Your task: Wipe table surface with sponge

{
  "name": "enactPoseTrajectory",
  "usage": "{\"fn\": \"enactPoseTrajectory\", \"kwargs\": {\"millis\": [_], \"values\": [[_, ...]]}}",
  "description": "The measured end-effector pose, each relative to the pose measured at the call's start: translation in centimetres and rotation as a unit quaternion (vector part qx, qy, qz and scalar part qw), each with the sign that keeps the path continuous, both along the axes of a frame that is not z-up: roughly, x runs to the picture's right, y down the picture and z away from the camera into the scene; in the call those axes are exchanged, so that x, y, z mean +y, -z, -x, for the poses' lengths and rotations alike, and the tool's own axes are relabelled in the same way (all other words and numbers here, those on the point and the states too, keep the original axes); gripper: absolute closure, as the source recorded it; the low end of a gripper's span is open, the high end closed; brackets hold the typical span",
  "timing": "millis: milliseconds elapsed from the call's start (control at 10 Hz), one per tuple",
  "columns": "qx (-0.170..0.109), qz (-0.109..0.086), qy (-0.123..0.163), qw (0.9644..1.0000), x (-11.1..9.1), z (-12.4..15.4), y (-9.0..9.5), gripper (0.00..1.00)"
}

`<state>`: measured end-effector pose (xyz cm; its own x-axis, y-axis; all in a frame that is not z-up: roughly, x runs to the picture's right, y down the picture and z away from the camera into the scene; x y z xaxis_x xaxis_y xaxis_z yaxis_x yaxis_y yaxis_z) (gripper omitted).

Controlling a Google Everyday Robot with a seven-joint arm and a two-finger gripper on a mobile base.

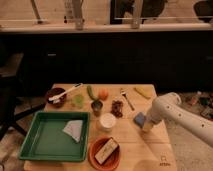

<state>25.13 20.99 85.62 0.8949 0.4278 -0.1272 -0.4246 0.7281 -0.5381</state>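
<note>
- Robot's fingers [144,125] are down on the right part of the bench [142,152], right at the sponge; I cannot tell whether they are apart or clamped.
- Green tray [29,146] at the left holds a folded cloth [74,130].
- Dark bowl [54,97] sits behind the tray.
- White cup [106,121] stands mid-bench, with an orange plate [94,156] in front of it carrying a block [107,150].
- Blue sponge [138,119] lies on the wood, right of the cup, against the white arm [172,107].
</note>
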Motion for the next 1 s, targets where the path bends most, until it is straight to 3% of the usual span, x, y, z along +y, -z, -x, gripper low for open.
{"fn": "enactPoseTrajectory", "kwargs": {"millis": [200,300,600,800,1000], "values": [[-0.001,0.000,0.004,1.0000,-0.2,0.3,0.0,0.95],[-0.001,-0.002,0.006,1.0000,-0.2,0.2,0.1,1.00],[0.000,-0.020,0.028,0.9994,-1.4,-0.8,2.0,1.00],[-0.002,-0.024,0.066,0.9976,-2.0,-0.9,2.9,1.00],[0.008,-0.007,0.148,0.9889,-1.8,-0.5,3.2,1.00]]}}
